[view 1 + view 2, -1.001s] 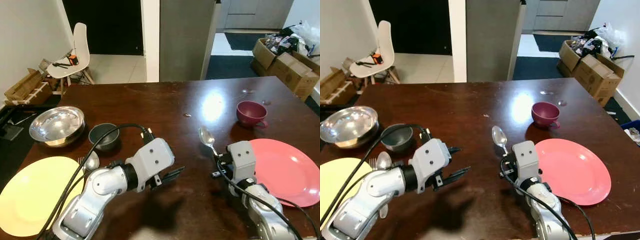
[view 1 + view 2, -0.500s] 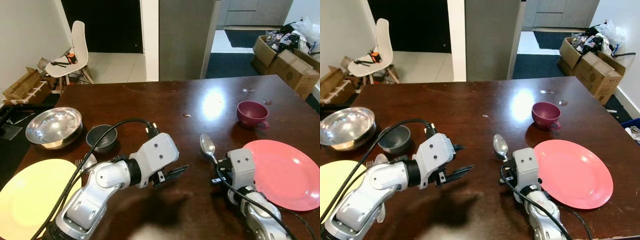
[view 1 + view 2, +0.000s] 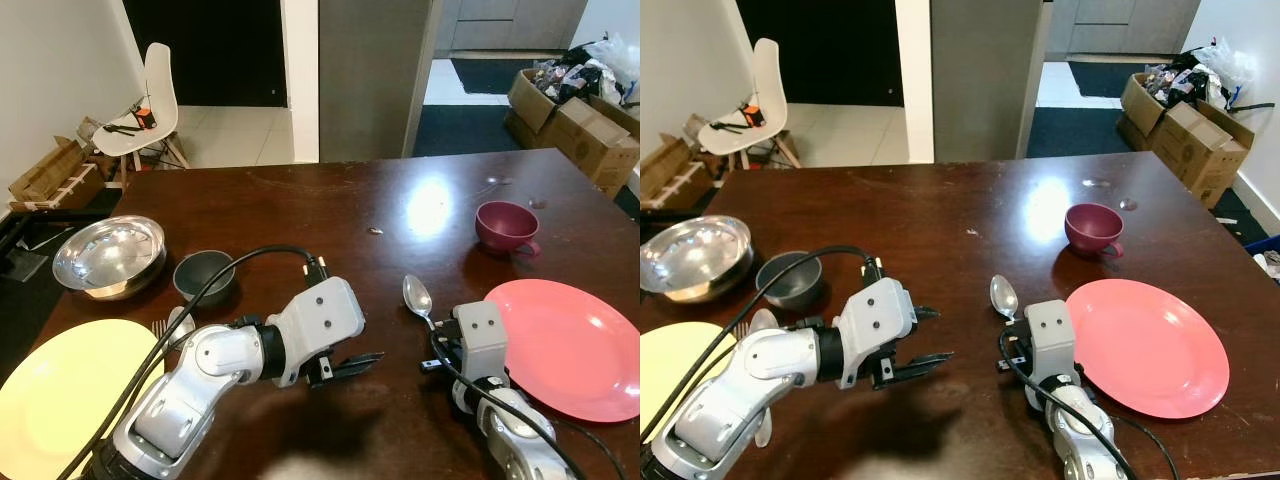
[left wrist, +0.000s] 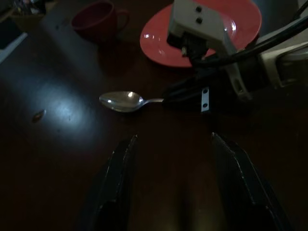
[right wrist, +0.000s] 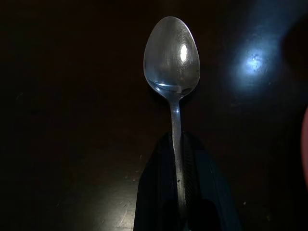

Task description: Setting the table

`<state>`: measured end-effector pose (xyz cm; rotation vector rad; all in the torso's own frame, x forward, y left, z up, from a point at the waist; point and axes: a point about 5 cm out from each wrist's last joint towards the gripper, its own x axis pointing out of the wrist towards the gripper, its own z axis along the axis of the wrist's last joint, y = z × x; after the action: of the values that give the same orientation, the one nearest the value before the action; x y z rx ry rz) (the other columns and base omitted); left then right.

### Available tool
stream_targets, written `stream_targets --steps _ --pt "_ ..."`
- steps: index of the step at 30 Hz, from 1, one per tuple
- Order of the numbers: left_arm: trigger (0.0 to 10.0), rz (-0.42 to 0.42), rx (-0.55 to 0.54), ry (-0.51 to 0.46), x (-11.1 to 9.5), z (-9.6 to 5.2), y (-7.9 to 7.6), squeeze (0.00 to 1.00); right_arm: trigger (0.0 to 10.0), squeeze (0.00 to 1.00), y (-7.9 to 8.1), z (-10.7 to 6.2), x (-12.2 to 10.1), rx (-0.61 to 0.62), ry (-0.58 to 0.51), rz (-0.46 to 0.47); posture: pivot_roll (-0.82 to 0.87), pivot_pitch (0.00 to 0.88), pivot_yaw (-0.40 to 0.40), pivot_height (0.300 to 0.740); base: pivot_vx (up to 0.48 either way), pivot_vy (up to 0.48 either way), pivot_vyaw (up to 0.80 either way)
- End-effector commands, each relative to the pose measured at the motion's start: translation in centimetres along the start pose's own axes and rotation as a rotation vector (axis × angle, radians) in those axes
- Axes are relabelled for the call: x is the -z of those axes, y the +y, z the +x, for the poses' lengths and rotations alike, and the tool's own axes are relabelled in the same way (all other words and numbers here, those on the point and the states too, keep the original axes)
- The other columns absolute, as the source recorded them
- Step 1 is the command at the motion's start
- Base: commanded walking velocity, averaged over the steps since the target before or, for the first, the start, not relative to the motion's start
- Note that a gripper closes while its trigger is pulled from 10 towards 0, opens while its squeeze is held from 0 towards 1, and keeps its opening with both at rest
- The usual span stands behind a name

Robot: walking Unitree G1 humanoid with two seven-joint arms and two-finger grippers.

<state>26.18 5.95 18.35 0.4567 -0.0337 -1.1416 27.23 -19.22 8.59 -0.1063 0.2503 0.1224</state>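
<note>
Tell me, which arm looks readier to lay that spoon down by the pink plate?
The right. Its gripper is already shut on the spoon, just beside the pink plate. The left gripper is open and empty, farther from the plate.

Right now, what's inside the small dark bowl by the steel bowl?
The small dark bowl looks empty; the near rim hides part of its inside. The steel bowl sits apart, to its left.

Head stereo pair down over table (image 3: 300, 200); wrist close-ups along pincers.
</note>
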Motion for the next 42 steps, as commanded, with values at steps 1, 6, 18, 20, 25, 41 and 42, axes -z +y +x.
stream_targets --steps 1,6,18,20,25,41,42 --pt "10.0 0.005 0.011 0.008 0.2 0.1 0.0 0.0 10.0 1.0 0.1 -0.2 0.4 0.004 0.017 0.009 -0.08 0.0 0.145 0.74 0.0 0.0 0.0" --pt "10.0 -0.008 0.01 0.006 0.2 0.1 0.0 0.0 10.0 1.0 -0.1 -0.2 0.0 0.017 0.0 0.004 -0.08 0.0 0.144 0.74 0.0 0.0 0.0" --pt "10.0 -0.021 -0.008 -0.003 0.3 0.4 0.0 0.0 10.0 0.0 -0.9 -0.8 -3.6 0.084 -0.16 -0.025 -0.09 0.0 0.141 0.74 0.0 0.0 0.0" --pt "10.0 -0.027 -0.03 -0.01 0.3 0.5 0.1 0.0 10.0 0.0 -0.8 -1.1 -4.8 0.079 -0.223 -0.024 -0.09 0.0 0.141 0.74 0.0 0.0 0.0" --pt "10.0 -0.081 -0.158 -0.02 0.5 0.5 1.0 0.0 10.0 0.0 -0.6 -1.6 -6.6 0.09 -0.344 0.047 -0.1 0.0 0.14 0.74 0.0 0.0 0.0" --pt "10.0 -0.322 -0.724 -0.039 2.8 -2.7 3.5 0.0 10.0 0.0 1.0 -1.6 -7.4 0.062 -0.422 0.102 -0.07 0.0 0.098 0.74 0.0 0.0 0.0" --pt "10.0 -0.339 -0.746 -0.041 2.9 -2.9 3.6 0.0 10.0 0.0 1.0 -1.5 -7.4 0.061 -0.421 0.098 -0.07 0.0 0.097 0.74 0.0 0.0 0.0"
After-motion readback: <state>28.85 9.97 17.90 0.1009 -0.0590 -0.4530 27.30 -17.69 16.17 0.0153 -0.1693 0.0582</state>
